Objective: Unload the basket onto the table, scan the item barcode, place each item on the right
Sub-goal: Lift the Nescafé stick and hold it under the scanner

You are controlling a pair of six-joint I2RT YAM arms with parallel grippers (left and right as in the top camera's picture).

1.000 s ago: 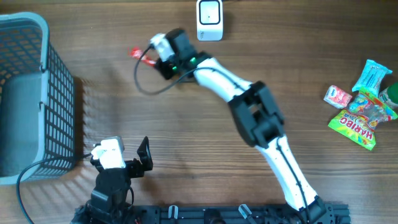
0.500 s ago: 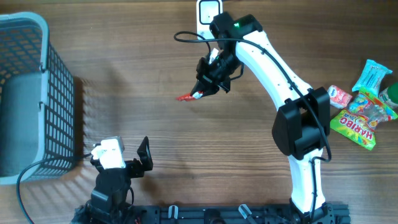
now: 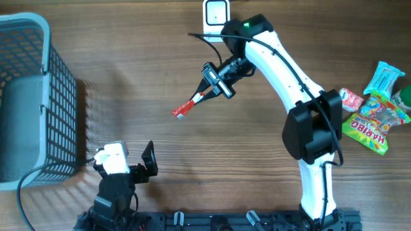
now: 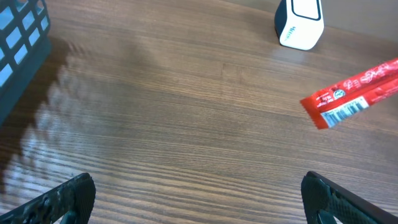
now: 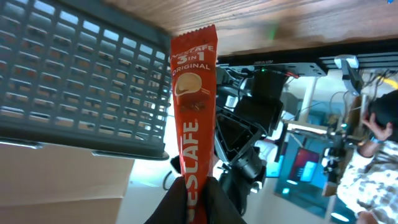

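A long red coffee sachet (image 3: 188, 105) hangs in the air over the middle of the table, pinched at its upper end by my right gripper (image 3: 210, 90), which is shut on it. The right wrist view has the sachet (image 5: 193, 106) running straight up from the closed fingers (image 5: 176, 202). From the left wrist view the sachet (image 4: 351, 93) floats at the right with its barcode (image 4: 343, 112) facing that camera. The white scanner (image 3: 216, 14) stands at the table's far edge, just behind the right arm. My left gripper (image 4: 199, 199) rests open and empty near the front edge.
A grey mesh basket (image 3: 40, 96) takes up the left side of the table. Several snack packets (image 3: 372, 109) lie at the right edge. The left arm's base (image 3: 115, 186) sits at the front left.
The right arm swung the sachet from near the back, left of centre, to the table's middle below the scanner, then turned it so it points down-left. The left arm has not moved.
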